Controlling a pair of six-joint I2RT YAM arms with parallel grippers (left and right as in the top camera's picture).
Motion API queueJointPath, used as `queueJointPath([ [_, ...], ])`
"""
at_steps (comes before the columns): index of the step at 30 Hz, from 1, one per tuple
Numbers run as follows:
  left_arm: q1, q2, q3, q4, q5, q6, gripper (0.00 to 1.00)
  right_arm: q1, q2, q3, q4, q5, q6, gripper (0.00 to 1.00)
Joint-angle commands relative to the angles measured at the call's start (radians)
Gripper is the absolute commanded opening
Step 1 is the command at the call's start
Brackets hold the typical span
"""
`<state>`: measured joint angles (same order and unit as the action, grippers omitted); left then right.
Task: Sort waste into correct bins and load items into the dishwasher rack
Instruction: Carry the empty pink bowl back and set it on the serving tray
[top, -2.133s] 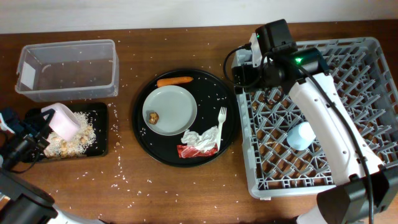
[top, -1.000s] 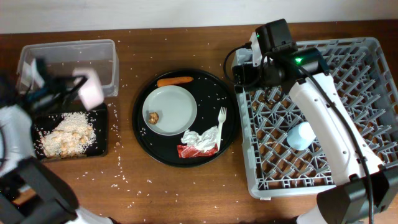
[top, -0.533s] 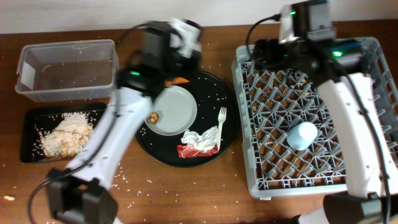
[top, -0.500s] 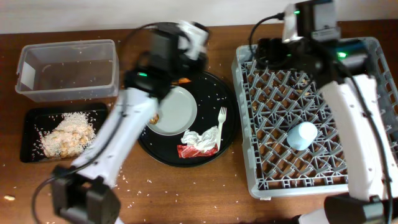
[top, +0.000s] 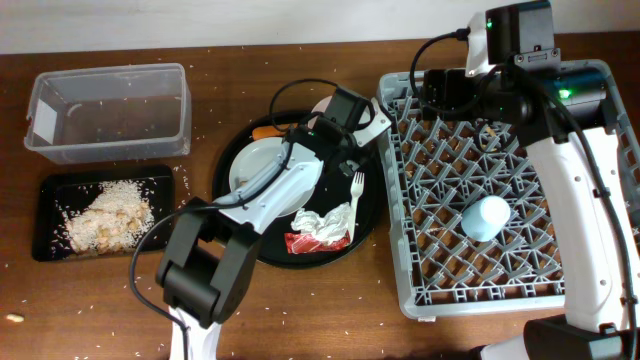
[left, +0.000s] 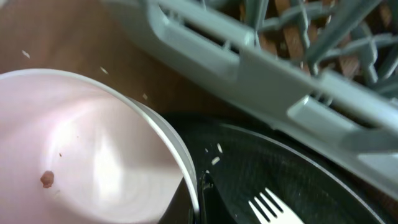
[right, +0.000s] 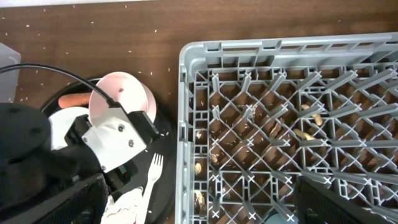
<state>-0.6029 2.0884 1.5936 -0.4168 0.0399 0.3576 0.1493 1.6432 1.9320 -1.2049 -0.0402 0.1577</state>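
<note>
My left gripper (top: 340, 112) is shut on the rim of the white bowl (top: 322, 108), holding it tilted over the far right of the round tray, beside the rack's left wall. The bowl fills the left wrist view (left: 81, 149), with the finger (left: 200, 196) on its rim, and shows in the right wrist view (right: 121, 93). The grey plate (top: 255, 170), carrot (top: 265, 131), fork (top: 356, 195), napkin (top: 325, 222) and red wrapper (top: 305, 243) lie on the round tray. The light-blue cup (top: 487, 217) sits in the dishwasher rack (top: 590, 270). My right gripper (top: 445, 85) is open above the rack's far left corner.
The clear tub (top: 110, 110) stands at the far left. The shallow black tray (top: 50, 190) in front of it holds rice and scraps. The large round black tray (top: 250, 250) is in the middle. Rice grains are scattered over the table. The rack wall (left: 249, 56) is close to the bowl.
My left arm has swung the bowl from the black tray at the left across to the round tray by the rack. The rice now lies in the black tray. My right arm shifted slightly right.
</note>
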Motion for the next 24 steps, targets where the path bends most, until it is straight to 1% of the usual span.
queueJointPath([
  [1, -0.006, 0.053, 0.005, -0.035, -0.011, 0.019, 0.0, 0.0, -0.003, 0.01, -0.004, 0.019, 0.003, 0.94],
  [4, -0.005, 0.054, 0.005, -0.06, -0.011, 0.019, 0.0, 0.0, -0.003, 0.01, -0.003, 0.02, 0.003, 0.94],
  [6, -0.005, 0.055, 0.004, -0.071, -0.011, 0.019, 0.02, 0.0, -0.003, 0.01, -0.003, 0.02, 0.003, 0.94],
  [10, -0.005, 0.055, 0.004, -0.077, -0.011, 0.019, 0.19, 0.0, -0.003, 0.01, -0.003, 0.019, 0.003, 0.94],
  [11, -0.005, 0.055, 0.005, -0.083, -0.011, 0.018, 0.28, 0.0, -0.003, 0.01, -0.004, 0.019, 0.003, 0.94],
  [13, -0.005, 0.055, 0.005, -0.093, -0.011, 0.018, 0.4, 0.0, -0.003, 0.01, -0.005, 0.019, 0.003, 0.94],
  [15, -0.001, 0.051, 0.006, -0.097, -0.011, 0.017, 0.46, 0.0, -0.003, 0.01, -0.006, 0.019, 0.003, 0.94],
  [17, 0.011, 0.033, 0.023, -0.116, -0.022, -0.038, 0.48, 0.0, -0.003, 0.01, -0.009, 0.019, 0.003, 0.94],
  [22, 0.094, -0.077, 0.157, -0.352, -0.023, -0.194, 0.48, 0.0, -0.003, 0.01, -0.012, 0.019, 0.003, 0.94],
  [24, 0.125, -0.101, 0.163, -0.431, -0.023, -0.29, 0.47, 0.001, -0.002, 0.01, -0.014, 0.019, 0.003, 0.95],
])
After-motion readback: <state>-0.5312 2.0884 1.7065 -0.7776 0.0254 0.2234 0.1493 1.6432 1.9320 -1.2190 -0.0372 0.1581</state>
